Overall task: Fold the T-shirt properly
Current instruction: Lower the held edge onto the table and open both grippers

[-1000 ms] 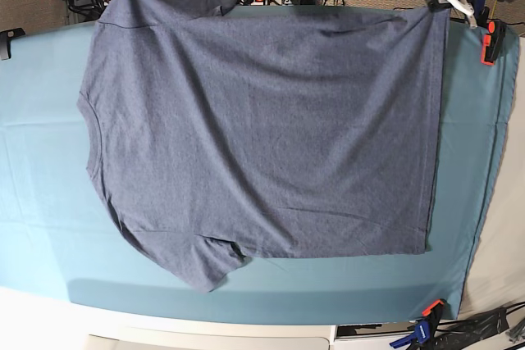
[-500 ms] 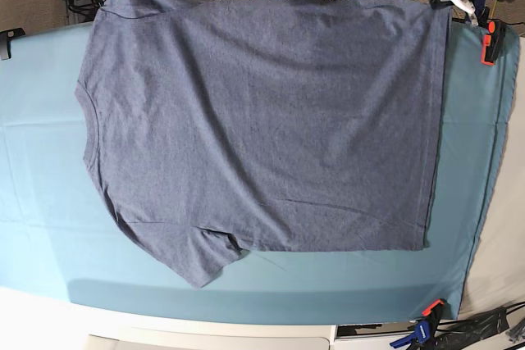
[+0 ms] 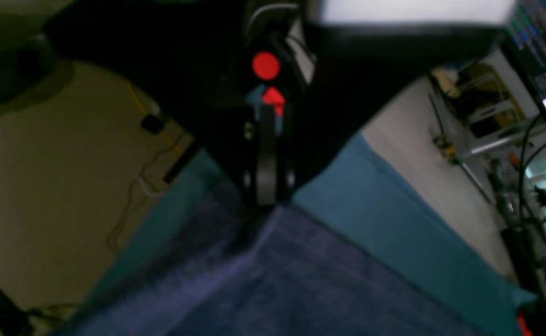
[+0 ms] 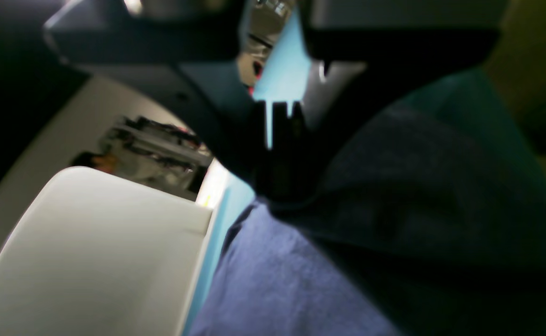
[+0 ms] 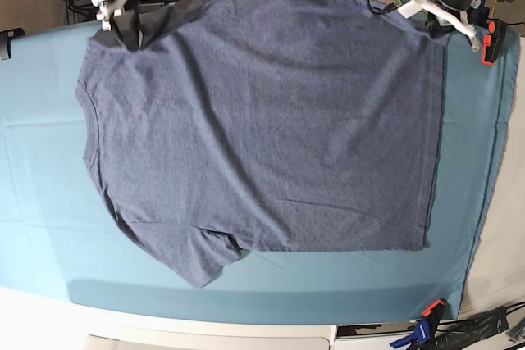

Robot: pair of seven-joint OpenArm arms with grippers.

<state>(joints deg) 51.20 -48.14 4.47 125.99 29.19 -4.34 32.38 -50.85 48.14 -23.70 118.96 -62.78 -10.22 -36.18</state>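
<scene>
The base view showed the T-shirt [image 5: 262, 120] spread plain side up across the teal table cloth [image 5: 41, 202], collar toward the left of the frame and hem toward the right. Compared with a moment earlier, its far edge had been drawn in from the top border: the upper sleeve, which had reached past the top left corner, now lay doubled under the right gripper [image 5: 123, 29] in the upper left, and that arm had come fully into view. The left gripper [image 5: 436, 22] stood at the upper right, over the hem corner. I judged this to be the start of the first lengthwise fold, the far edge being carried toward the near one, with most of the task still ahead. The lower sleeve lay flat at the bottom left; any lettering was hidden beneath. An orange clamp [image 5: 490, 43] sat at the cloth's right edge. In the left wrist view, the left gripper [image 3: 267, 198] was closed, its dark fingers pinching the shirt's corner [image 3: 273, 261] at mid-frame, cloth to either side. The picture was soft, and the upper half was mostly black housing. In the right wrist view, the right gripper [image 4: 279, 186] was likewise clamped shut on a dark fold of the shirt [image 4: 394, 200] at centre. How many layers it held could not be told, and a pale rounded panel beyond the table's edge filled the lower left.
</scene>
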